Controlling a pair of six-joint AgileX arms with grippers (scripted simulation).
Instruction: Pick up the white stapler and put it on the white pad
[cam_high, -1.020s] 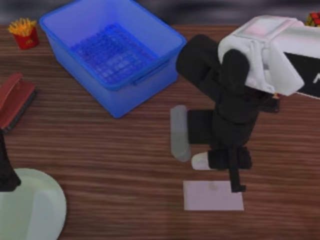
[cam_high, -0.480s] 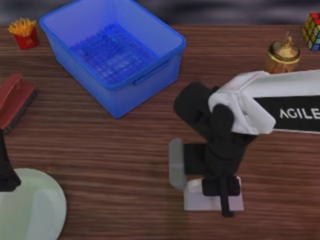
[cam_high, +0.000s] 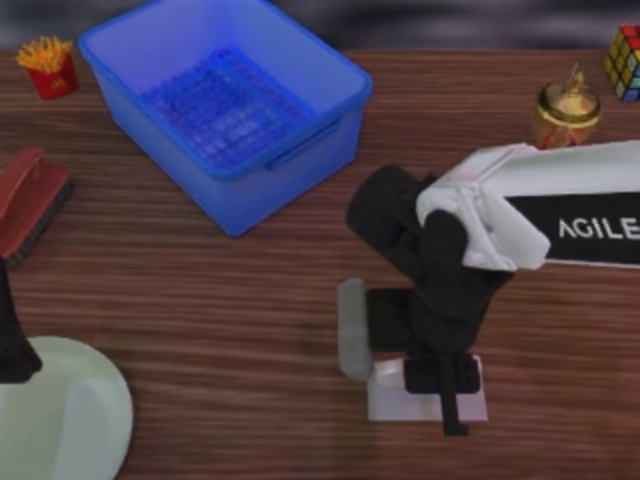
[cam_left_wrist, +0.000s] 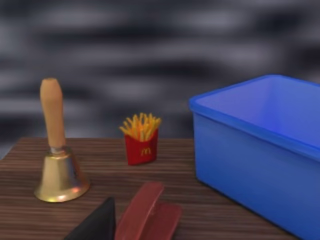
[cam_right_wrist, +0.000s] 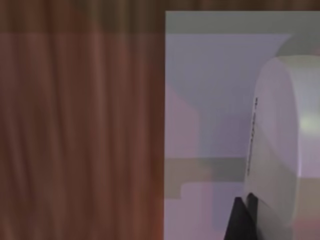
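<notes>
The white pad (cam_high: 395, 402) lies at the table's front, right of centre. My right gripper (cam_high: 441, 386) hangs low over it and hides most of the white stapler from the top view. In the right wrist view the white stapler (cam_right_wrist: 285, 140) stands just over the white pad (cam_right_wrist: 215, 75), with one dark finger (cam_right_wrist: 244, 220) pressed against its side. The right gripper is shut on the stapler. My left arm (cam_high: 10, 345) stays parked at the left edge.
A blue basket (cam_high: 230, 110) fills the back left. Beside it stand a fries box (cam_high: 47, 65) and a dark red stapler (cam_high: 28, 200). A pale green plate (cam_high: 70, 420) sits front left. A gold bell (cam_high: 565, 110) and a puzzle cube (cam_high: 625, 45) stand back right.
The right arm has carried the stapler toward the table's front and lowered it over the pad. In the last half second it has barely moved. The left arm has stayed still.
</notes>
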